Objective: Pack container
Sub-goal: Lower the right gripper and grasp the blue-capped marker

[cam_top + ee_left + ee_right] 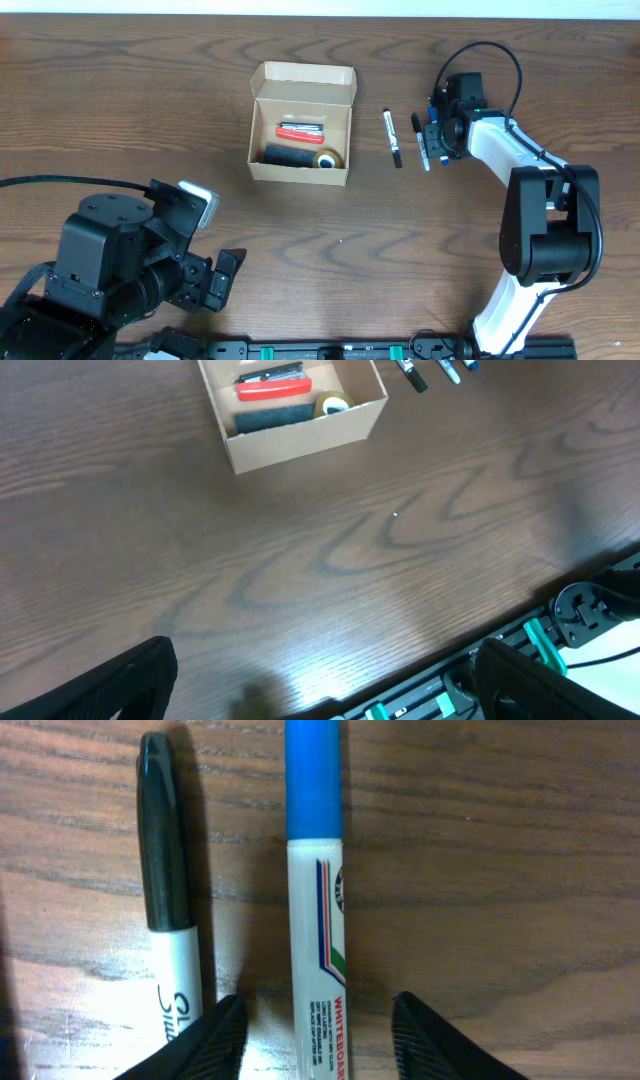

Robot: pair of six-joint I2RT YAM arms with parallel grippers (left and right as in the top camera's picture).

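Container (pixel 303 82) sat lid-open at mid-worktop (pixel 120 110). Right gripper (pixel 318 1035) jaws stood spread astride the blue-capped marker (pixel 314 870), right of the container, not gripping it; left gripper (pixel 325 675) jaws gaped wide, well apart from both.

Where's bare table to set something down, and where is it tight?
Widest bare table: between the box and the left gripper. Also bare left of the box. Only a narrow strip separates box from nearest marker. Crowded beyond it: middle marker and blue-capped marker lie close, right gripper straddling the latter.
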